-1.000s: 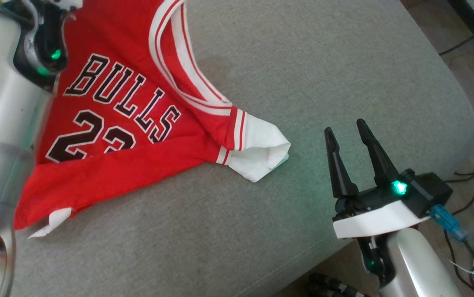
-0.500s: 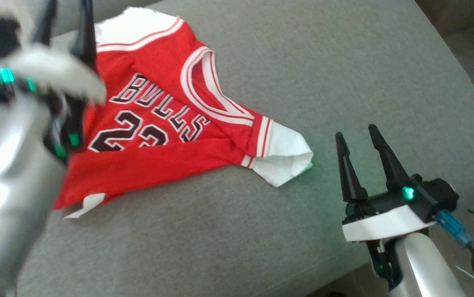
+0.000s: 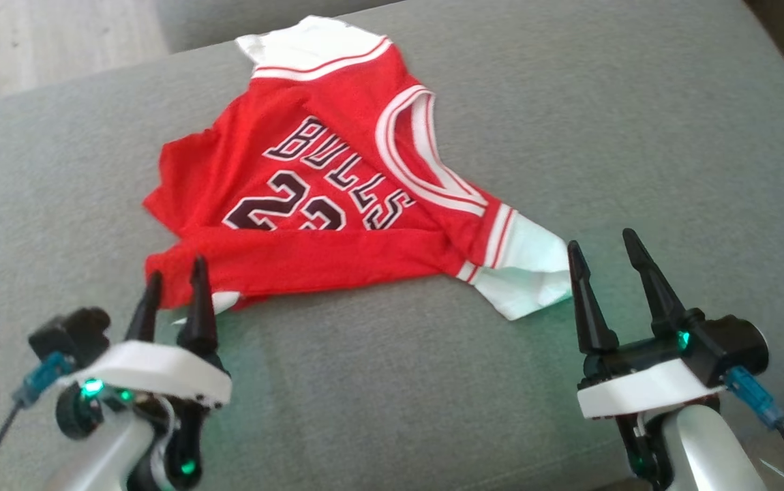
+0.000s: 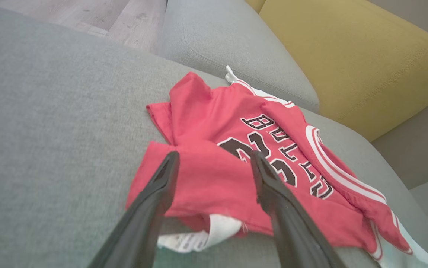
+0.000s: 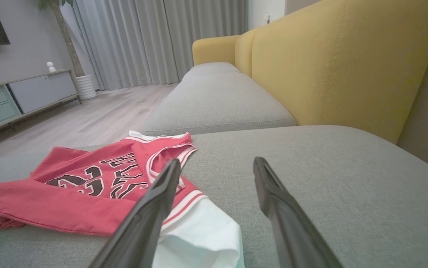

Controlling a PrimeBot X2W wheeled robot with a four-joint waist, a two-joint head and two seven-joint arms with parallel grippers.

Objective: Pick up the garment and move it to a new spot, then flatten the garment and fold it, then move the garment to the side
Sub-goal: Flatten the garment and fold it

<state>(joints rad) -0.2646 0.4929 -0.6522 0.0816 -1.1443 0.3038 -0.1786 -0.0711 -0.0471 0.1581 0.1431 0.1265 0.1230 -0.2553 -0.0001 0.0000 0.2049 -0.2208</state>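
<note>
**A:** Head view first. Where is the jersey?

**B:** The jersey point(image 3: 337, 204) lies crumpled on the grey cushion point(image 3: 603, 123), lettering up. Its lower part is folded over, so the number is half covered. The left gripper point(image 3: 176, 267) sits at the near red edge, fingers a little apart with nothing between them. The right gripper point(image 3: 602, 239) is just beside the white sleeve point(image 3: 535, 273), spread as wide and also empty.

**A:** Is either touching the cloth?

**B:** From above I cannot tell.

**A:** What does the left wrist view add?

**B:** A yellow backrest point(image 4: 348, 56) behind the cushions and a strip of wood floor point(image 4: 124, 18). The two fingers stand parted over the folded red flap. A white scrap pokes out from under it, between them. The sleeve is cut off at the lower right corner.

**A:** And the right wrist view?

**B:** It looks low across the cushion. One finger hides part of the sleeve, and the gap between the fingers frames more of it beside bare cushion. Beyond are curtains point(image 5: 143, 37) and a cabinet point(image 5: 20, 93). The jersey runs out of frame at the left edge. Its lettering is too flattened to read there.
</note>
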